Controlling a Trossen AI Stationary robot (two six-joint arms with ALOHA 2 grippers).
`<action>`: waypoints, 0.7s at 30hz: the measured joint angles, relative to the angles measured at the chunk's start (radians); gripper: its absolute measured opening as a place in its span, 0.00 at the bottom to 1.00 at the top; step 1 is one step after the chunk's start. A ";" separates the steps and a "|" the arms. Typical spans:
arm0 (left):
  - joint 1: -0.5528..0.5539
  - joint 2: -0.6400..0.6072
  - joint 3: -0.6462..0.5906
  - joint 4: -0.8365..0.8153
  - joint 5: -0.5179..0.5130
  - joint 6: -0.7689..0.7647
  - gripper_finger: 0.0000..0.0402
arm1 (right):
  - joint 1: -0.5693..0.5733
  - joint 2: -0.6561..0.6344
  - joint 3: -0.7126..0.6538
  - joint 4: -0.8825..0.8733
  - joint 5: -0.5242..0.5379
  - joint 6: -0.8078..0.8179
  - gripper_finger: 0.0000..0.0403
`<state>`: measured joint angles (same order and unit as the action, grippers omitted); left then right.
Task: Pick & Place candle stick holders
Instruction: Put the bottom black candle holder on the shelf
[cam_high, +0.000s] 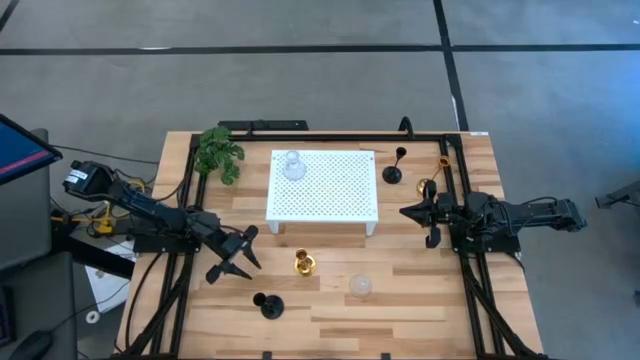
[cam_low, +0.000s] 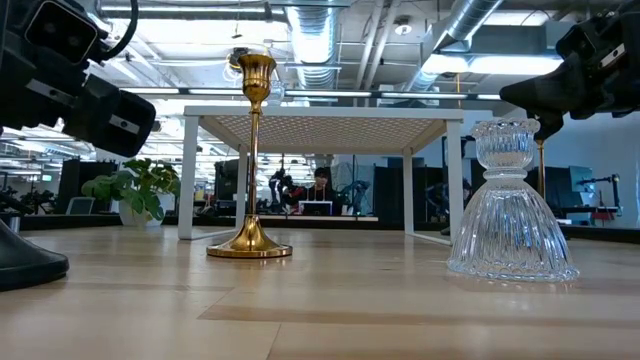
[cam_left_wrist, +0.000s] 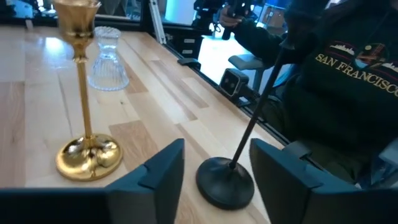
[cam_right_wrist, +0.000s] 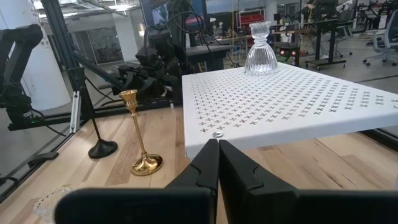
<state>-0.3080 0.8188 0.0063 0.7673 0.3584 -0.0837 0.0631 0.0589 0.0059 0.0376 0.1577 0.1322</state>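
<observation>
Candle holders, six in all, stand on the table (cam_high: 420, 300) in the high view. We see one glass holder (cam_high: 292, 165) on the white platform (cam_high: 340, 195), at its far left corner. A gold holder (cam_high: 305, 264) stands just in front of the platform, with a second glass holder (cam_high: 360, 287) near it to the right and a black holder (cam_high: 268, 305) nearer the front edge to the left. A second black holder (cam_high: 394, 172) stands just off the platform's far right corner, and a second gold holder (cam_high: 432, 184) leans or stands a little right of it; we cannot tell which. A plant (cam_high: 219, 152) sits at the far left.

We find the left gripper (cam_high: 238, 255) left of the front gold holder, above the table, its fingers spread apart and holding nothing. In the left wrist view its two fingers (cam_left_wrist: 163, 171) frame the black holder's base (cam_left_wrist: 225, 182) without touching it, and the gold holder (cam_left_wrist: 84, 146) stands beside it, the glass one (cam_left_wrist: 107, 59) farther off; a person in a dark printed top (cam_left_wrist: 348, 81) sits beyond the table edge.

We find the right gripper (cam_high: 415, 213) just right of the platform, fingers pressed together and empty. The right wrist view shows these fingers (cam_right_wrist: 217, 162) meeting below the platform's edge (cam_right_wrist: 273, 134), with the glass holder (cam_right_wrist: 260, 50) on its far corner.

In the low view, the gold holder (cam_low: 250, 160) and the glass holder (cam_low: 512, 205) stand upright before the platform (cam_low: 320, 118).
</observation>
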 joint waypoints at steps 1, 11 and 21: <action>-0.004 0.002 0.000 0.006 0.000 0.000 0.48 | 0.000 0.000 0.000 0.000 0.000 0.000 0.00; -0.080 0.154 0.032 0.110 -0.101 -0.002 0.53 | 0.000 0.000 0.000 0.000 0.000 0.000 0.00; -0.186 0.398 0.188 0.116 -0.080 0.000 0.50 | 0.000 0.000 0.000 0.000 0.000 0.000 0.00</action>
<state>-0.4937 1.2171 0.1944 0.8837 0.2785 -0.0834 0.0631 0.0589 0.0063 0.0376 0.1581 0.1322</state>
